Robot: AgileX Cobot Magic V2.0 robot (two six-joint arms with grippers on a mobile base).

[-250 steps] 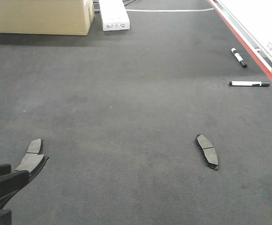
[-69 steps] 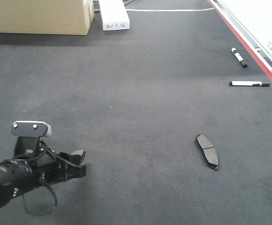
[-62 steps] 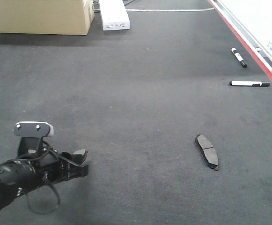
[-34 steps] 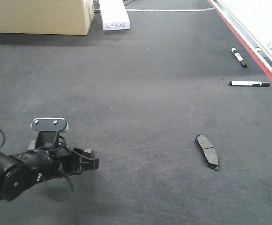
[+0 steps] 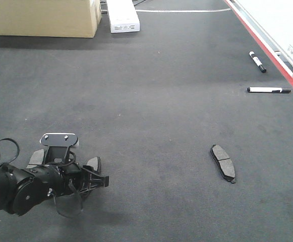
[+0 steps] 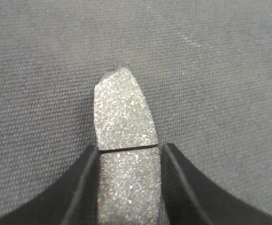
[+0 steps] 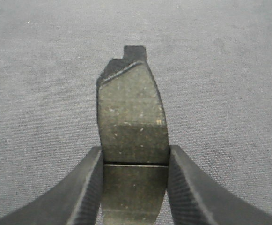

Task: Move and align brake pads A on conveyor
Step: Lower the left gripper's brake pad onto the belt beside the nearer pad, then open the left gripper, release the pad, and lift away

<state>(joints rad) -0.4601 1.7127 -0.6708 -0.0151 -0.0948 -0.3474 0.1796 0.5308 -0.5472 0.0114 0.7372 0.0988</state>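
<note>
A pad (image 6: 124,136) is held between the jaws of the left gripper (image 6: 128,187), gripped across its width with the pointed end projecting forward. In the front view the left gripper (image 5: 93,179) is seen low over the conveyor (image 5: 151,101), near its left side, with another pad (image 5: 35,158) lying flat just behind it. A second pad (image 7: 132,122) is clamped in the same way by the right gripper (image 7: 135,187) above bare belt; only the edge of that arm shows at the right of the front view. One more pad (image 5: 223,162) lies free on the belt, right of centre and turned at an angle.

The carrying step appears to be in hand, with the left pad already on the belt and the right one yet to be set down. The next move would call for letting go of the left pad and lifting that gripper away, then lowering the right pad flat onto the belt, its long axis turned to match the others in a row, before the jaws are released. The angled pad would then need straightening.
</note>
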